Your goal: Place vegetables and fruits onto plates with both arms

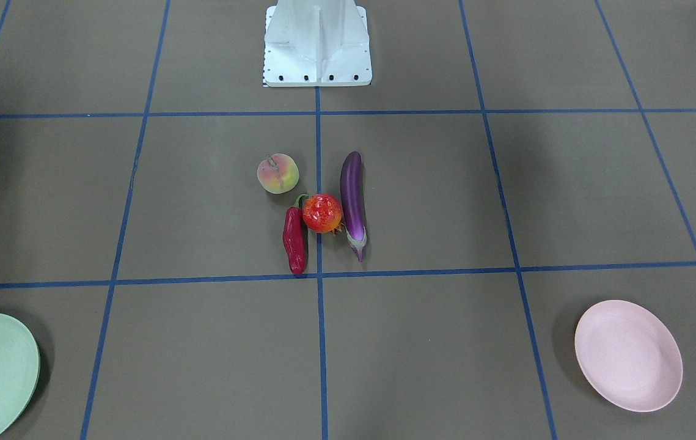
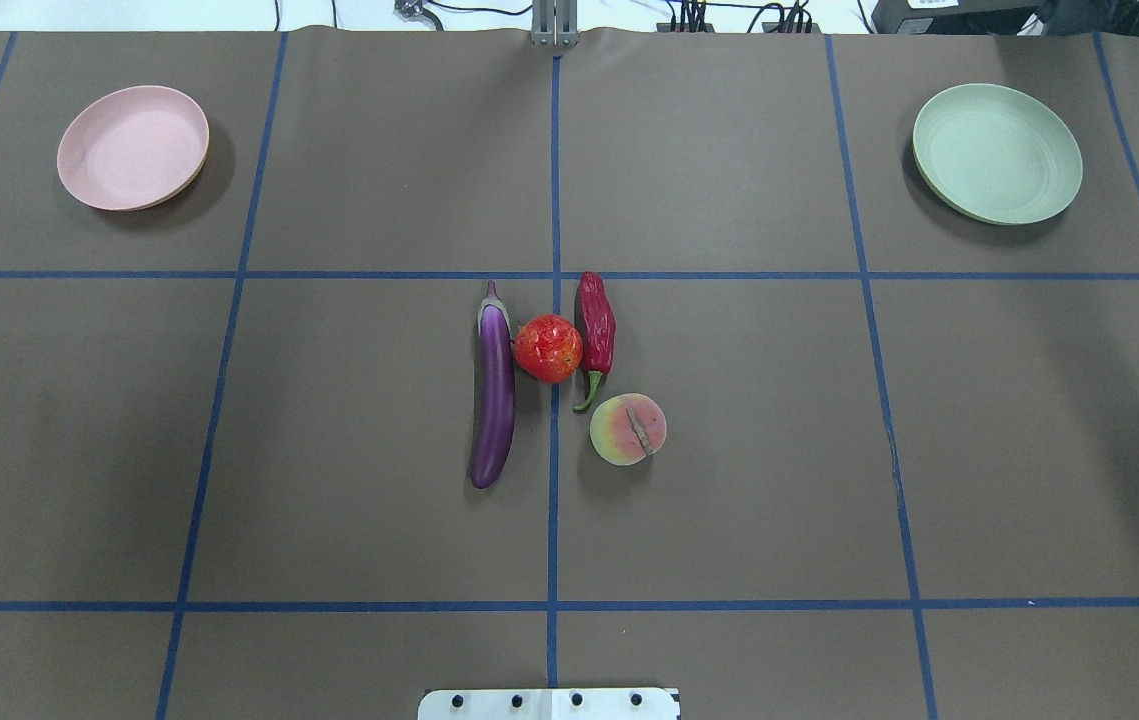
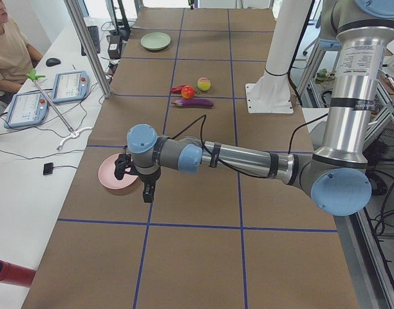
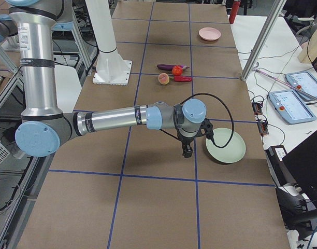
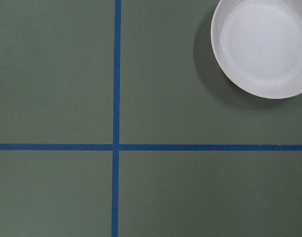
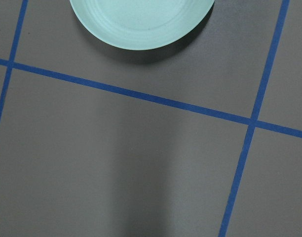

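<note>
The purple eggplant [image 2: 493, 385], red-orange pomegranate [image 2: 548, 348], dark-red chili [image 2: 596, 335] and peach [image 2: 628, 429] lie close together at the table's middle. The pink plate [image 2: 132, 147] sits far left and the mint green plate [image 2: 996, 152] far right, both bare. My left gripper [image 3: 147, 192] hangs beside the pink plate [image 3: 116, 174], seen only in the exterior left view. My right gripper [image 4: 187, 151] hangs beside the green plate [image 4: 226, 148], seen only in the exterior right view. I cannot tell whether either is open or shut.
The white base block [image 2: 549, 704] stands at the near table edge. Blue tape lines [image 2: 553, 500] grid the brown table. An operator [image 3: 7, 45] sits with tablets [image 3: 68, 85] beside the table. Metal frame posts [image 4: 262, 41] stand at the far edge.
</note>
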Tool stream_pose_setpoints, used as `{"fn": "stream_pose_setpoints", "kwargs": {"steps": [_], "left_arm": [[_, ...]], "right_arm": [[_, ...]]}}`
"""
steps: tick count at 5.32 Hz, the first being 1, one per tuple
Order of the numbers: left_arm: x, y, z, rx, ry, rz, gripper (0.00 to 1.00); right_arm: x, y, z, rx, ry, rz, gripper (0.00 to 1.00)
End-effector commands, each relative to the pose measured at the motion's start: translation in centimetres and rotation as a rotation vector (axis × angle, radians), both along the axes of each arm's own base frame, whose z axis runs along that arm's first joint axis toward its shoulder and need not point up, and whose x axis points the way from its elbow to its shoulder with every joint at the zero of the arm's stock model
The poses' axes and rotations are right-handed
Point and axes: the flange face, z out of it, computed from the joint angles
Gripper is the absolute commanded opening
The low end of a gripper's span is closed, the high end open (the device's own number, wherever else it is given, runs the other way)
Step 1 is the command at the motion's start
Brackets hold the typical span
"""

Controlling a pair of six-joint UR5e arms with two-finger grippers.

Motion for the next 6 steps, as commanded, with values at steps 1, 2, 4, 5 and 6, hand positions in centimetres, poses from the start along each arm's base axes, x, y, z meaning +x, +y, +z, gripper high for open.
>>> {"fn": "stream_pose_setpoints", "kwargs": {"steps": [1,2,4,5,6], "left_arm": [[-0.1,0.1,-1.8,0.045,-0.028,-0.005,1.00],[0.0,0.3,-1.7,0.043,-0.022,-0.003,1.00],[0.1,1.2,-0.5,0.030,-0.024,0.003,1.00],[0.1,1.3,-0.6,0.030,-0.021,-0.001,1.00],[1.8,0.8,-1.4,0.045,-0.019,0.028,1.00]], "right_arm": [[0.5,0.3,-0.8,0.031,0.050,0.008,1.00],[0.6,0.2,-0.7,0.033,0.066,0.008,1.00],[0.6,0.1,-0.7,0.037,0.084,0.010,1.00],[0.6,0.0,-0.8,0.042,0.083,0.009,1.00],[0.5,-0.1,-0.8,0.055,0.080,0.011,1.00]]}}
